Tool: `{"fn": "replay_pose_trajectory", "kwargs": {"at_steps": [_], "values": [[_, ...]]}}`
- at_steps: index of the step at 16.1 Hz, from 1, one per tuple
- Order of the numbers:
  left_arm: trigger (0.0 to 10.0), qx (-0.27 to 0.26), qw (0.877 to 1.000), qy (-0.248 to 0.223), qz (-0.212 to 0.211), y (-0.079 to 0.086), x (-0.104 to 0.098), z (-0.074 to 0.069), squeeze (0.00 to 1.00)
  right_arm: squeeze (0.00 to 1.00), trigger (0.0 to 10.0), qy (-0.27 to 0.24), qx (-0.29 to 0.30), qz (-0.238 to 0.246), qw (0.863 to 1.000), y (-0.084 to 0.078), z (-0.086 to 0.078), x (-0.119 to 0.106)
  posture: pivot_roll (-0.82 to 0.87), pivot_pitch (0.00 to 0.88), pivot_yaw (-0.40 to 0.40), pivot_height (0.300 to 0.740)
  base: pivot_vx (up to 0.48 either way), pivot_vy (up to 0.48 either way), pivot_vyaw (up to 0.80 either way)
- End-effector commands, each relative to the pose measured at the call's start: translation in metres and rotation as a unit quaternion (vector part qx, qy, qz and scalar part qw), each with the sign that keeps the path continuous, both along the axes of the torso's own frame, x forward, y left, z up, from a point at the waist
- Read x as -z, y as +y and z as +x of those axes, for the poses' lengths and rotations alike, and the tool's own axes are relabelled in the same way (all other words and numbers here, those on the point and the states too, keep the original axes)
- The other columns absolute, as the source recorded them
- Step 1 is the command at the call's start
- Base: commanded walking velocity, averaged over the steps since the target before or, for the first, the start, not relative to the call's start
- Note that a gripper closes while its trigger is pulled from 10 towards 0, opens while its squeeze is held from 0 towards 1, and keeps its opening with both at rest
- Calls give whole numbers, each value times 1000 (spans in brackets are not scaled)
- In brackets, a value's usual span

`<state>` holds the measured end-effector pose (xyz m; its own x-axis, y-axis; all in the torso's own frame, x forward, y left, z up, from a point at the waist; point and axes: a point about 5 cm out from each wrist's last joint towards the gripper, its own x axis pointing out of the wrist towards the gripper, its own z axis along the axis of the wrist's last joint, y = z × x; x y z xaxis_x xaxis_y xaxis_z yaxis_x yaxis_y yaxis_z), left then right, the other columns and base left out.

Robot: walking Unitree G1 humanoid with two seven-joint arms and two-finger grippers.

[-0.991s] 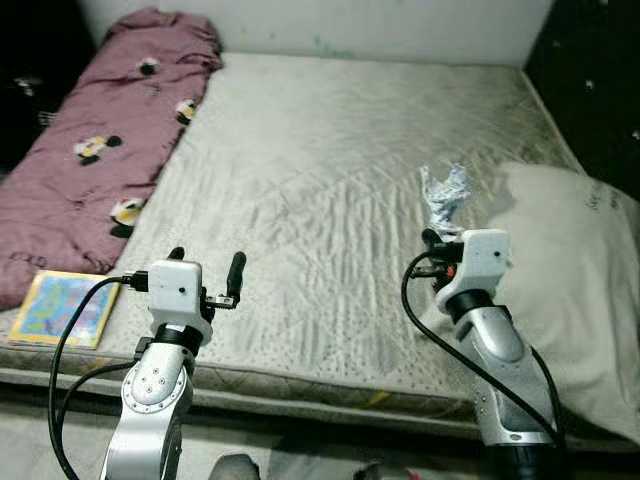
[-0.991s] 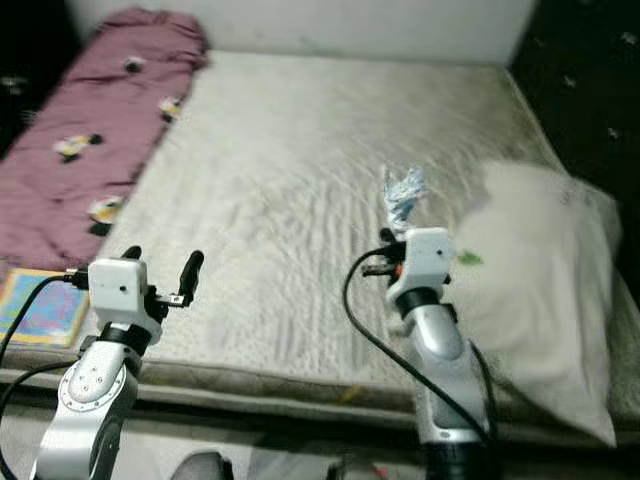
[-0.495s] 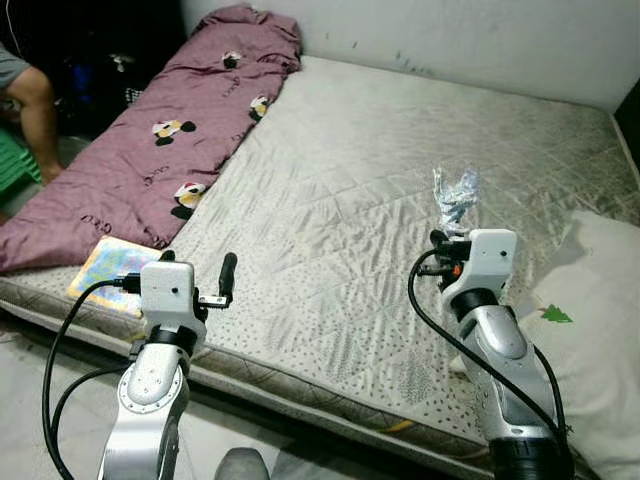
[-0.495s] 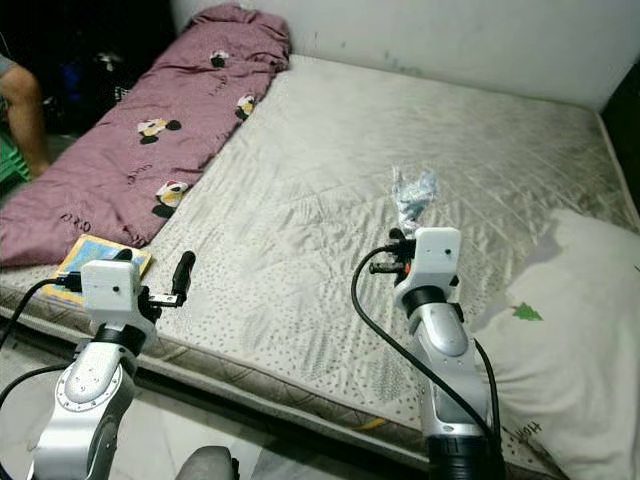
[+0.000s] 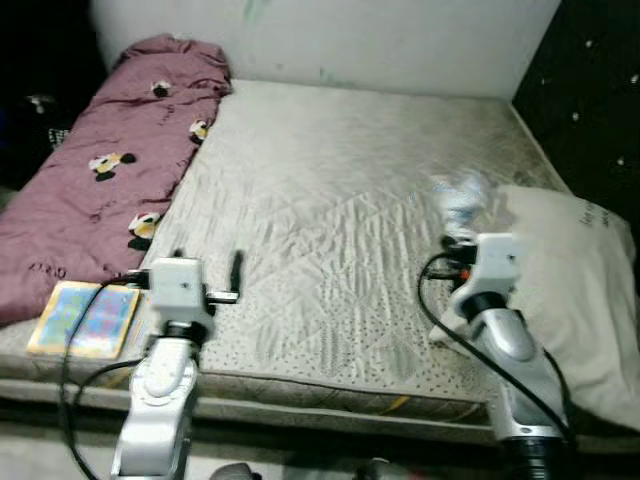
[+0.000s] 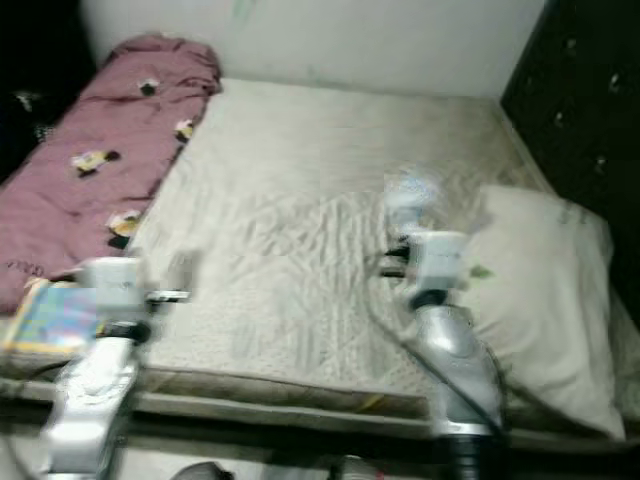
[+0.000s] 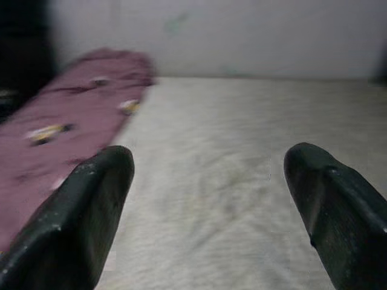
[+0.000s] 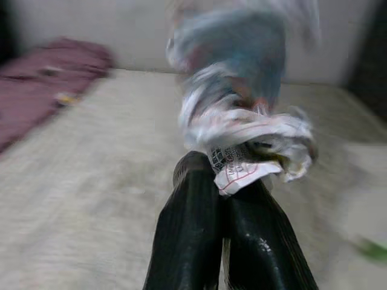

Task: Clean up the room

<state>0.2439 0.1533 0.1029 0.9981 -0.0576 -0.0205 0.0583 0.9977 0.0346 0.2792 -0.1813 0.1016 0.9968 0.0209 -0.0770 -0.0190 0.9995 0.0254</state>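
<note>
Your view is swinging back right since half a second ago, losing the person at the left; the wrapper (image 8: 236, 121) is staying pinched. You are looking at one mattress (image 5: 340, 200), one maroon blanket (image 5: 100, 180), one book (image 5: 85, 318), one pillow (image 5: 580, 290). The right gripper (image 8: 227, 181) is clamping the crumpled, blurred silver-blue wrapper above the mattress, beside the pillow. The left gripper (image 7: 211, 181) is gaping empty.

The crumpled wrapper (image 8: 242, 121) is a white and blue plastic piece, maybe a snack bag, though it looks blurred. It stands upward, pinched at its lower end between the closed fingers of the right gripper (image 8: 225, 199), above the mattress (image 5: 330, 200).
</note>
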Motion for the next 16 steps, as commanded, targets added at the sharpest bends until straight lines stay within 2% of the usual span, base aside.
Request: {"fn": "replay_pose_trajectory", "kwargs": {"at_steps": [1,8,13,16], "values": [[10000,-15,1000,2,16,12,0,-1,0,0,10000,-10,-18,8,1000,14,3,-4,-27,4,-41,740,0,480,0],[10000,-19,1000,-3,17,13,-1,3,0,0,10000,-12,-32,-2,999,20,8,-2,-17,0,-44,740,0,480,0],[10000,-15,1000,-4,15,11,-1,4,0,0,10000,-11,-35,-6,999,19,9,-1,-23,0,-46,740,0,480,-761],[10000,-10,1000,-16,7,9,-3,5,0,0,10000,-10,-39,-10,999,20,9,-1,-25,0,-51,740,0,480,0]]}}
